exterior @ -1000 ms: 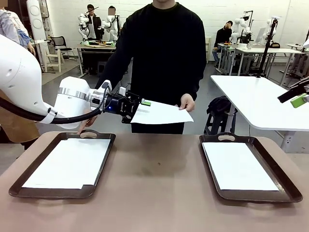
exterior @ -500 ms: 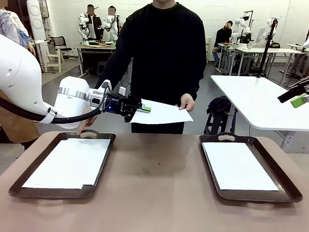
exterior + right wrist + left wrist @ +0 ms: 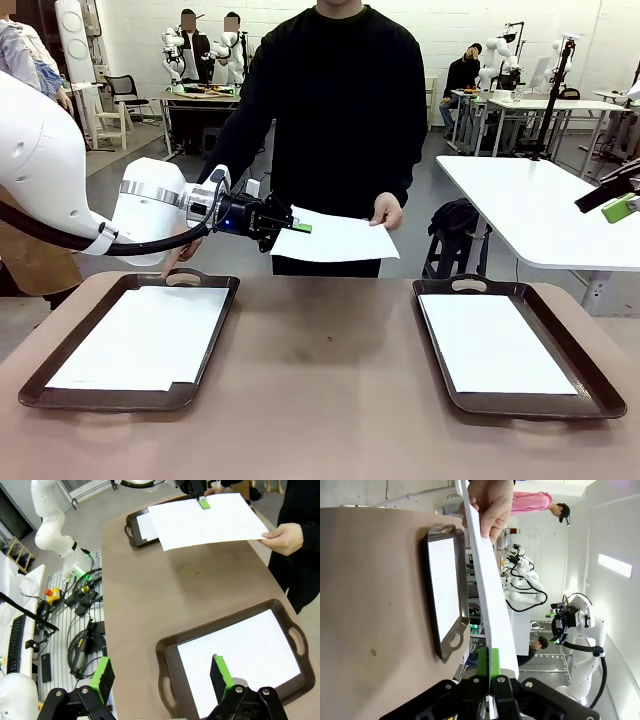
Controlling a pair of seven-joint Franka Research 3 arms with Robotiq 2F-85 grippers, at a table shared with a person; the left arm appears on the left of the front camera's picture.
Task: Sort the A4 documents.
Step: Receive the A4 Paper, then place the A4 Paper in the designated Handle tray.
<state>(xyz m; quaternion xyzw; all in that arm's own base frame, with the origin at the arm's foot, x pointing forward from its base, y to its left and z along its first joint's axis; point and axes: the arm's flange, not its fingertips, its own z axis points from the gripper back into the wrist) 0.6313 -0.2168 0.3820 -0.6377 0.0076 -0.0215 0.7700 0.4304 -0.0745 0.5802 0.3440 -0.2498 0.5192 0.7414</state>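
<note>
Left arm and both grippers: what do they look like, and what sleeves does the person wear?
The left arm is glossy white with rounded shells, a silver ring at the wrist and a black cable looping beneath. The left gripper is black with green pads. The right gripper is likewise black with green pads. The person wears long black sleeves.
</note>
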